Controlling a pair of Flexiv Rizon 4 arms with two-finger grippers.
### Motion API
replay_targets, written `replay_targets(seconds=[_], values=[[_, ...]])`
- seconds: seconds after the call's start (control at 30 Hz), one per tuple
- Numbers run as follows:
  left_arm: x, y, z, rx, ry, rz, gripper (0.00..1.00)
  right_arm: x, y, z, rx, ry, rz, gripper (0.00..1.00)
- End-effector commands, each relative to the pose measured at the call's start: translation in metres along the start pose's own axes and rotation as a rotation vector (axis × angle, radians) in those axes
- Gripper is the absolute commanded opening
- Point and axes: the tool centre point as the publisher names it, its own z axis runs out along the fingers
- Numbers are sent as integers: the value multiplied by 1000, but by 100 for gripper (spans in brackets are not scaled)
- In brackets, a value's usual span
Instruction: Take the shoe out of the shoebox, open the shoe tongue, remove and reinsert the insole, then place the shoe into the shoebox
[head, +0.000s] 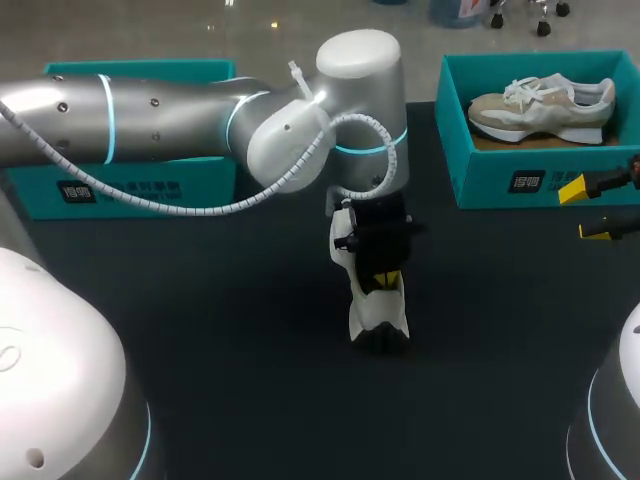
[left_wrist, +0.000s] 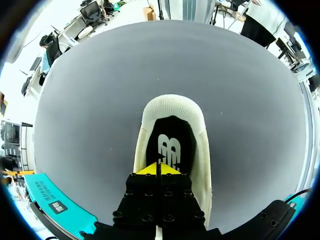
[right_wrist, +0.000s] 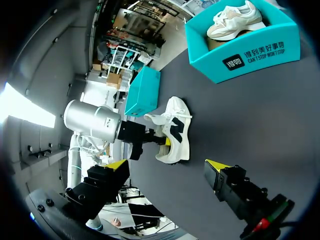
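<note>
Dark counter (head: 200, 330), lit evenly. Left fingers (left_wrist: 159, 169) are pressed together inside the collar of the white shoe (left_wrist: 172, 112), tips down on the black insole (left_wrist: 167, 145); whether its edge is pinched cannot be told. The shoe is set mid-counter, well apart from the teal shoebox (head: 520, 180). Right fingers (right_wrist: 217, 166) are held spread, empty. Insole removal is judged in hand; a sure pinch and a lift clear of the heel are called for next.

We see a matt dark table (head: 200, 330), a glossy silvery left arm (head: 150, 115), a white shoe (head: 370, 315) with a soft cloth collar, a smooth black insole (left_wrist: 170, 137), and a teal cardboard shoebox (head: 500, 185).
</note>
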Motion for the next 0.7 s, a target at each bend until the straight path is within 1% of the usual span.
replay_targets(seconds=[0.03, 0.1, 0.13, 0.2, 0.47, 0.57, 0.7], values=[[0, -9, 5, -29, 18, 24, 0, 1, -1, 0, -1, -4, 1, 100], [-2, -11, 13, -17, 21, 39, 0, 1, -1, 0, -1, -4, 1, 100], [-2, -12, 17, -33, 40, 41, 0, 1, -1, 0, -1, -4, 1, 100], [-3, -14, 24, -20, 44, 49, 0, 1, -1, 0, -1, -4, 1, 100], [1, -13, 40, -32, 58, 31, 0, 1, -1, 0, -1, -4, 1, 100], [6, -11, 41, -44, 64, 21, 0, 1, -1, 0, -1, -4, 1, 100], [13, -7, 23, -81, 36, -6, 0, 1, -1, 0, -1, -4, 1, 100]])
